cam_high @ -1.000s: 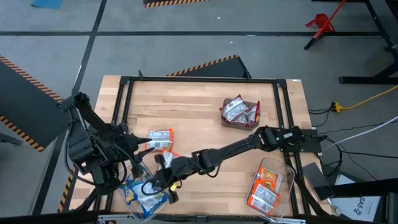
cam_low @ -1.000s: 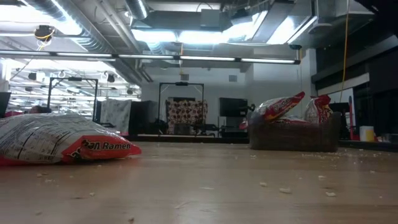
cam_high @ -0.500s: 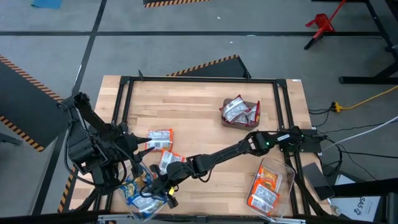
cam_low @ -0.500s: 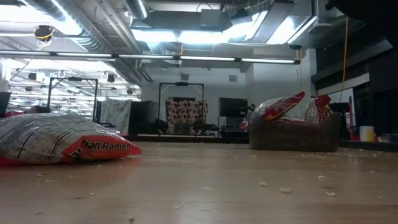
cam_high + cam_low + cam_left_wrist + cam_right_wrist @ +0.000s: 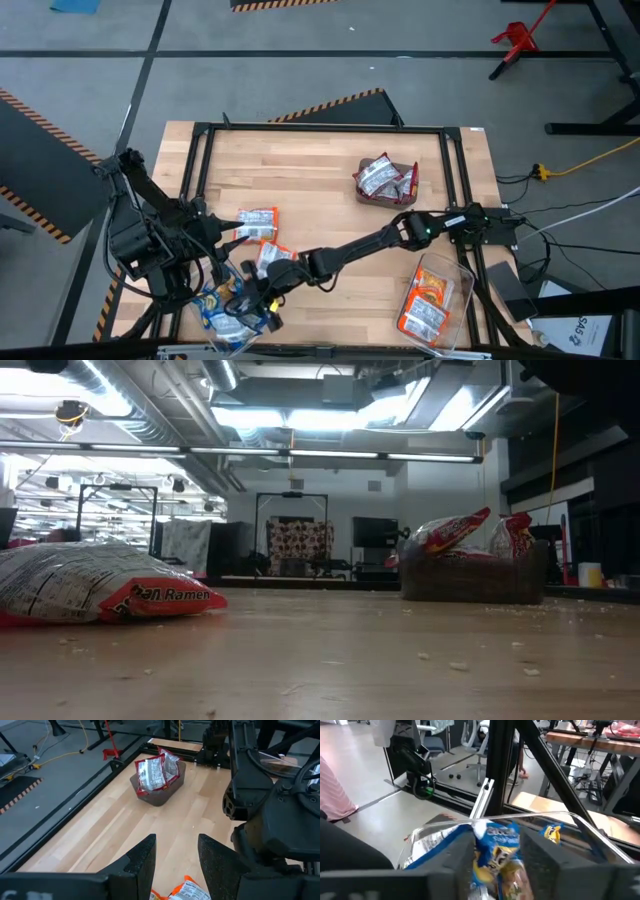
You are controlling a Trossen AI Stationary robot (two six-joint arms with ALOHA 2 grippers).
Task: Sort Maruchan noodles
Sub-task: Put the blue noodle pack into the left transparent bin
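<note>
**Blue packet over the near-left bin**

My right arm stretches across the table [image 5: 330, 170] to its near-left corner. There my right gripper [image 5: 258, 305] is letting go of a blue-yellow packet [image 5: 496, 851], hanging right over the clear bin [image 5: 580, 822] of like packets, so the drop looks to be straight down. My left gripper [image 5: 175, 857], just beside it, is spread and empty. Two orange packets [image 5: 256, 222] lie loose nearby.

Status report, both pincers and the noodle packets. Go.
Right pincer letting go of a blue-yellow packet, over the clear bin at the table's near left corner. Left pincer open, idle beside it. Two orange packets loose on the table. Nothing blocking.
</note>
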